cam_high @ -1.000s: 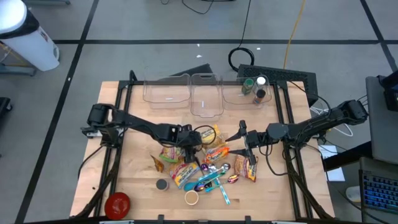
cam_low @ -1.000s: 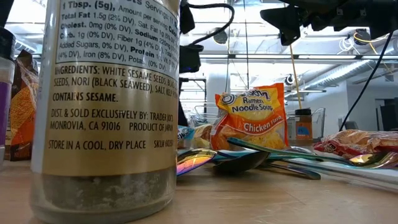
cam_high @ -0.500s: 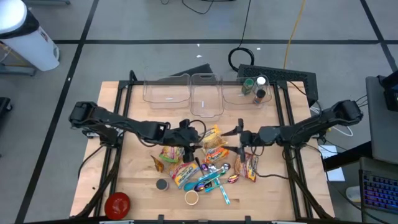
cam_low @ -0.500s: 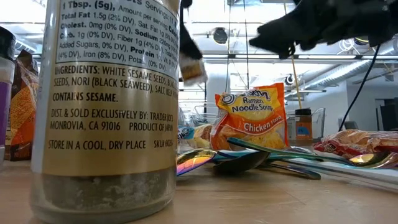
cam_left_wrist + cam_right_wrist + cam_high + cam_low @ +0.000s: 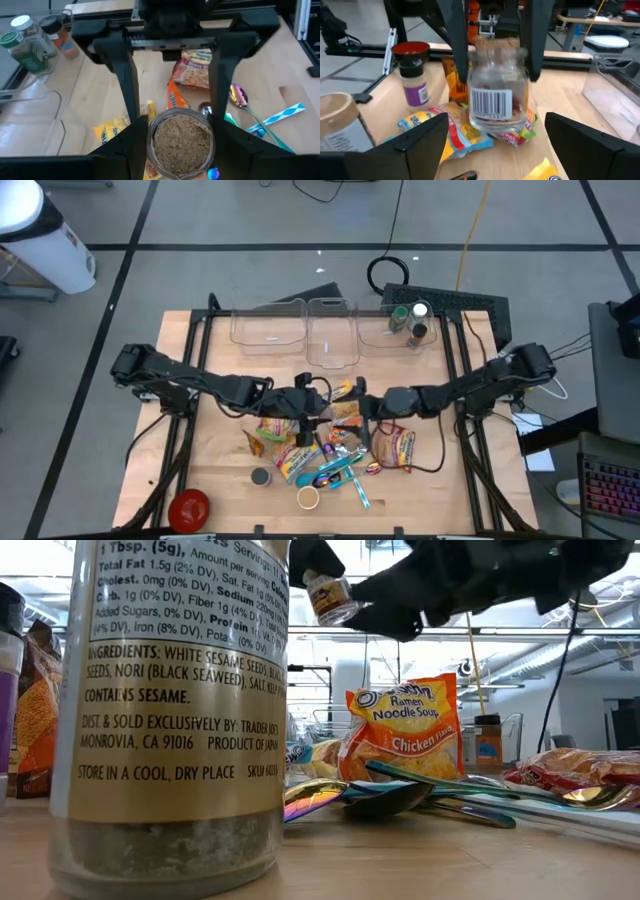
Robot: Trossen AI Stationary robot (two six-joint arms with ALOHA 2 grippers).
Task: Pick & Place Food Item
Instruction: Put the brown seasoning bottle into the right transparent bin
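**Two grippers meet over one spice jar above a crowded table**

Two arms converge at mid-table, where the left gripper (image 5: 177, 131) clamps a small glass spice jar (image 5: 178, 143) held clear of the clutter, its fingers (image 5: 131, 85) pressed on either side of the glass. The right gripper (image 5: 492, 145) faces it with jaws spread wide around the jar's barcoded body (image 5: 496, 100), not yet touching. In the low view the jar (image 5: 331, 596) hangs high above the ramen noodle soup packet (image 5: 402, 730) and the spoons (image 5: 400, 796).

The moment reads as a mid-air handover. Done well, the right fingers would close squarely on the jar's middle, beside the left fingers rather than over them, and take firm hold before the left lets go. Smooth glass may slip, so a level, centred grip matters. Snack packets (image 5: 394, 448) lie directly beneath, and the clear bins (image 5: 331, 332) wait at the far edge.
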